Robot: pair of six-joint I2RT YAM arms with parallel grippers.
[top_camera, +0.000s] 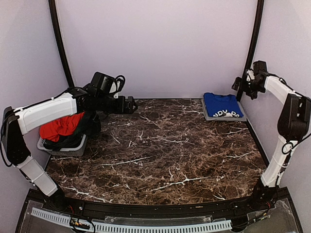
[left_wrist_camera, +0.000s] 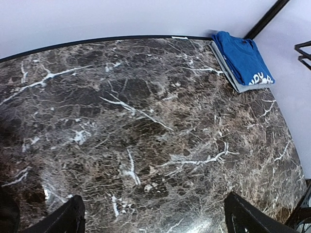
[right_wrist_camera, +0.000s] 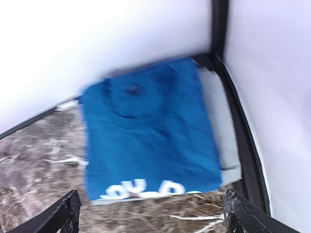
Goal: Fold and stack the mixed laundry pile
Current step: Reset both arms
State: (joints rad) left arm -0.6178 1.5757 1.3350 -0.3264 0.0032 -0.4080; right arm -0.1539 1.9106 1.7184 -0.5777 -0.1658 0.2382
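A folded royal-blue T-shirt with white print lies at the back right corner, on top of a folded grey garment. My right gripper hangs open above that stack, close to the right wall. In the right wrist view the blue T-shirt fills the middle, and the right gripper has nothing between its fingers. The rest of the laundry pile, red-orange cloth over dark cloth, sits at the left. My left gripper is open in the air beside the pile, over the table; it shows as the left gripper above bare marble.
A small grey basket holds the pile at the left edge. The marble table spreads between both arms. Black corner posts and pale walls close in the back and sides. The blue T-shirt shows far off in the left wrist view.
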